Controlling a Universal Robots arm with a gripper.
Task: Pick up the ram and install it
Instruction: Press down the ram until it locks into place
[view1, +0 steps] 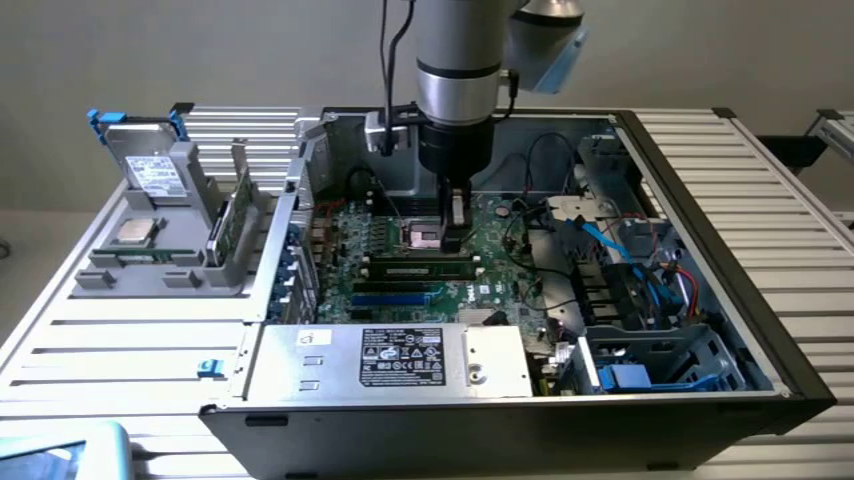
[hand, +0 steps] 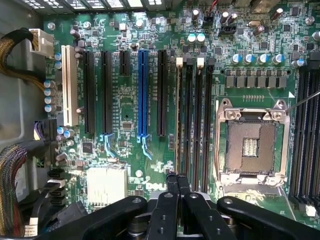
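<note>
Standing at the exterior view's left on the slatted table (view1: 120, 330), a grey holder (view1: 160, 272) carried a square silver processor chip (view1: 135, 231) and, upright beside it, a green expansion card (view1: 235, 222). Next to the holder lay the open computer case (view1: 787, 360), with a boxy silver power supply (view1: 400, 358) along its near edge and the green motherboard (view1: 334, 290) behind that. Over the middle of the board the robot arm (view1: 461, 80) reached straight down, and its gripper (view1: 454, 238) hung low above the memory slots with its fingers pressed together. The ram (view1: 424, 266) sat on edge in one of those slots, just below the fingertips, between the blue slots nearer the power supply and the processor socket (view1: 424, 236) farther back. In the wrist view the ram (hand: 178, 120) showed as a thin strip in the outermost of the black memory slots, beside the empty metal-framed socket (hand: 250, 142), and the gripper (hand: 177, 179) met the strip's near end with its tips closed tight; whether they pinched the stick or only touched its top edge could not be told. Toward the exterior view's right, black and blue cables (view1: 601, 245) ran to a drive cage (view1: 667, 360).
</note>
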